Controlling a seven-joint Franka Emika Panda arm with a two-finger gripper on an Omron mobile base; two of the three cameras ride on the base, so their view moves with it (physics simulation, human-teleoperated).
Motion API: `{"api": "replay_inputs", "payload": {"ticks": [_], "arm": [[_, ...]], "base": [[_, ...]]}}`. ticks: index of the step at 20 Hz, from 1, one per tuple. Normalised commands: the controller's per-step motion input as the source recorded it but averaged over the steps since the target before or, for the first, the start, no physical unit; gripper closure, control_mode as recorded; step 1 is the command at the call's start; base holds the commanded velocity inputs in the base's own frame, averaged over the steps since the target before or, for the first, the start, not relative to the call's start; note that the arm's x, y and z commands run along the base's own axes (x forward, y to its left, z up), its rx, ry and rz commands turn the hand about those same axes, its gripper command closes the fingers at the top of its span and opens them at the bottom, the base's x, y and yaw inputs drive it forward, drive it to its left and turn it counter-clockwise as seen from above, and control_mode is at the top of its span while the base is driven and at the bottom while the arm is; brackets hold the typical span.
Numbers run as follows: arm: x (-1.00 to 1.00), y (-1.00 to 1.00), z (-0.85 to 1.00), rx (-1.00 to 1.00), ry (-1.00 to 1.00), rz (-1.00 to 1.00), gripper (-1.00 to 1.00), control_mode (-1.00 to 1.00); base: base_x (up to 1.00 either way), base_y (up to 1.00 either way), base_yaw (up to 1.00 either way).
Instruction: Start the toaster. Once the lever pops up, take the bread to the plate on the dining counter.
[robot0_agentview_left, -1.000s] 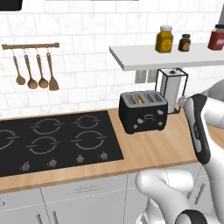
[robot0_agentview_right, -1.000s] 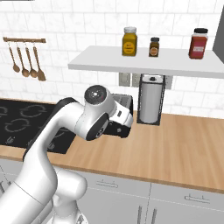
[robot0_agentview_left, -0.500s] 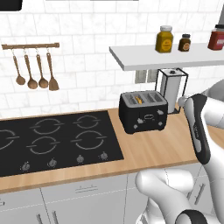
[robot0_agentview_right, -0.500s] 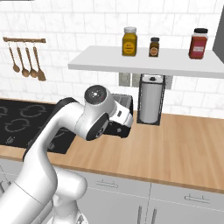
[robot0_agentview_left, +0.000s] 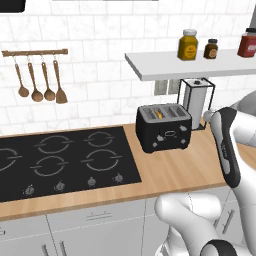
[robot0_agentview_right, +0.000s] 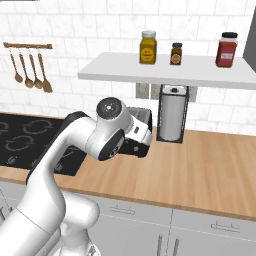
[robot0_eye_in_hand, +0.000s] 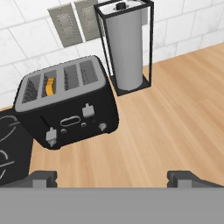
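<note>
Evidently nothing has changed over the last second: arm, gripper (robot0_eye_in_hand: 111, 177) and toaster (robot0_agentview_left: 164, 131) stand exactly as in the earlier pictures, with no approach under way. For the task, this means the start step is already done; no contact with a lever is made.

Gripper: the fingertips (robot0_eye_in_hand: 43, 177) are spread fully apart, with nothing between them. In the hand view the gripper hangs above the bare worktop (robot0_agentview_left: 175, 172), in front of the toaster and apart from it.

Toaster: it stands on the worktop towards the rear edge, just beside the right edge of the cooktop (robot0_agentview_left: 60, 160), with the paper towel holder (robot0_agentview_left: 196, 100) just beside its right rear corner. Its long axis runs parallel to the rear edge. The front panel, carrying two levers and small knobs, faces the front edge and the robot. The slots lie side by side along the long axis, each running front to rear.

Bread: the bread (robot0_eye_in_hand: 50, 86) sits in the second slot from the cooktop end, edge up, its top only just showing. Its flat faces point along the toaster's long axis.

Judgement: the lever (robot0_eye_in_hand: 51, 135) at the cooktop end looks to serve that slot and is the one pressed. It is already down.
</note>
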Motion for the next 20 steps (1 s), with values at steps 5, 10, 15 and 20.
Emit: {"api": "replay_inputs", "payload": {"ticks": [5, 10, 15, 20], "arm": [[0.00, 0.00, 0.00, 0.00, 0.00, 0.00, -1.00, -1.00], [0.00, 0.00, 0.00, 0.00, 0.00, 0.00, -1.00, -1.00], [0.00, 0.00, 0.00, 0.00, 0.00, 0.00, -1.00, -1.00], [0.00, 0.00, 0.00, 0.00, 0.00, 0.00, -1.00, -1.00]], "base": [[0.00, 0.00, 0.00], [0.00, 0.00, 0.00], [0.00, 0.00, 0.00], [0.00, 0.00, 0.00]]}}
